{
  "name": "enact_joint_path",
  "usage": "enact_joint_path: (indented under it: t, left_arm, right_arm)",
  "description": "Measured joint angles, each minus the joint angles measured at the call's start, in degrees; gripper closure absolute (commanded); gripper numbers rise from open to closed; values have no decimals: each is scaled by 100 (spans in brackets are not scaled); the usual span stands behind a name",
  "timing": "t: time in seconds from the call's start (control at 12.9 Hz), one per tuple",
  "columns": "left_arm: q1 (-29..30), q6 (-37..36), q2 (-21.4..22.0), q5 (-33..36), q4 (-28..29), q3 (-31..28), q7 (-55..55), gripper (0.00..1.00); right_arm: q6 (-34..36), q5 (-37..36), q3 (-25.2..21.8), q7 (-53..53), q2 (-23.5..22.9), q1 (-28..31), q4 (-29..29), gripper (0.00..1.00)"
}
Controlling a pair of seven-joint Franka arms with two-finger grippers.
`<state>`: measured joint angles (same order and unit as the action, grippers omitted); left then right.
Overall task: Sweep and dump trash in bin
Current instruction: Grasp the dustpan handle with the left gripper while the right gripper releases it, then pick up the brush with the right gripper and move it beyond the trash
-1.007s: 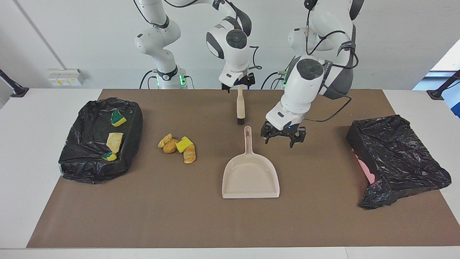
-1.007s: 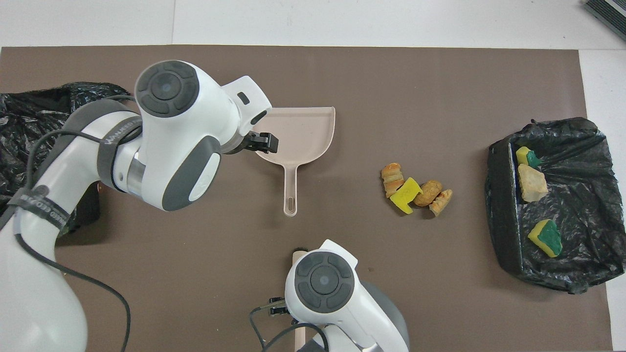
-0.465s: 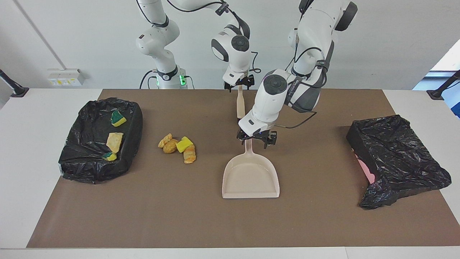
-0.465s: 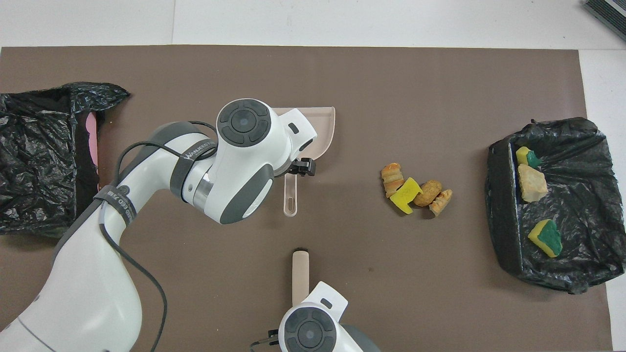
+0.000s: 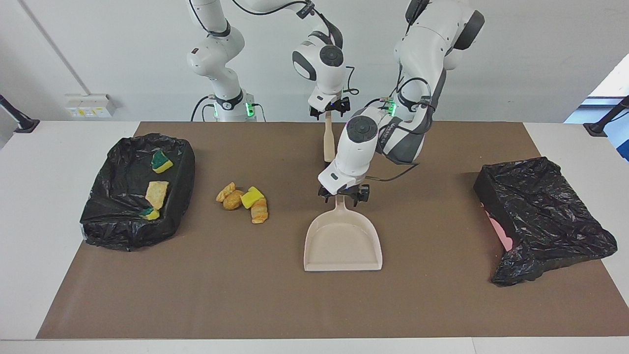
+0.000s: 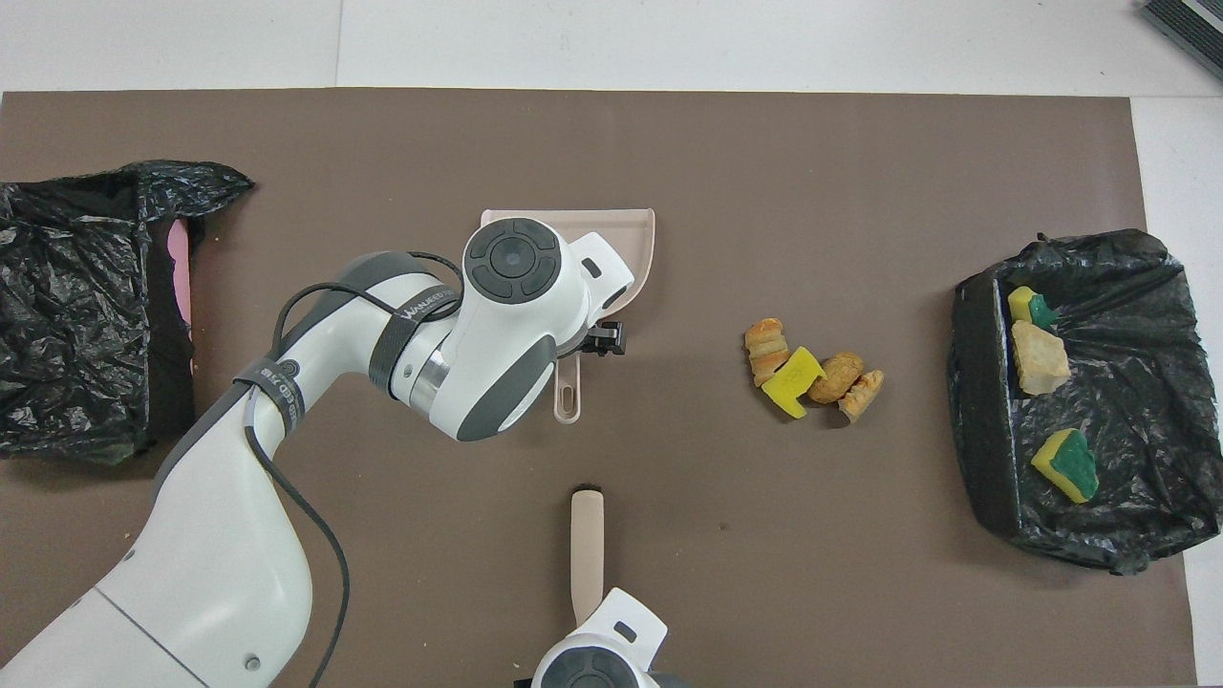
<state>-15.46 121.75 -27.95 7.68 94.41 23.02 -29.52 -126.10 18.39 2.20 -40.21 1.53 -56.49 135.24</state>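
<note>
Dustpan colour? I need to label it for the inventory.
The dustpan is plain pale beige, seen best in the facing view.

A white table (image 5: 49,206) carries a brown mat (image 5: 275,295) that covers most of its top. On the mat, a beige dustpan (image 5: 342,241) lies flat about midway, its handle pointing toward the robots. A brush (image 5: 328,142) lies nearer to the robots than the dustpan. A little heap of yellow and orange trash (image 5: 244,201) sits toward the right arm's end, beside a black-lined bin (image 5: 123,231). A crumpled black bag (image 5: 545,216) covers something pink at the left arm's end.
</note>
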Motion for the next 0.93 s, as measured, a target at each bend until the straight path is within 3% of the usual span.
enact_joint_path:
  t: [0.08,0.15,0.23,0.31,0.62,0.93]
  left_arm:
    - [1,0,0,0,-1,-2,-7,46]
    - [1,-4,0,2,1,-1,-8,73]
    - [1,-6,0,3,1,1,-8,91]
    - [1,-6,0,3,1,4,-7,100]
    - [46,-75,89,19,-45,-6,179,100]
    - [105,-1179,676,23,-94,20,1353,100]
  right_arm:
    - [-7,0,-1,0,0,0,16,76]
    - [-9,0,-1,0,0,-1,28,93]
    - [-9,0,-1,0,0,-2,37,100]
    - [-9,0,-1,0,-1,-3,48,100]
    - [-4,-11,-35,16,-21,22,45,100]
    - [788,-420,-72,19,6,574,-249,100]
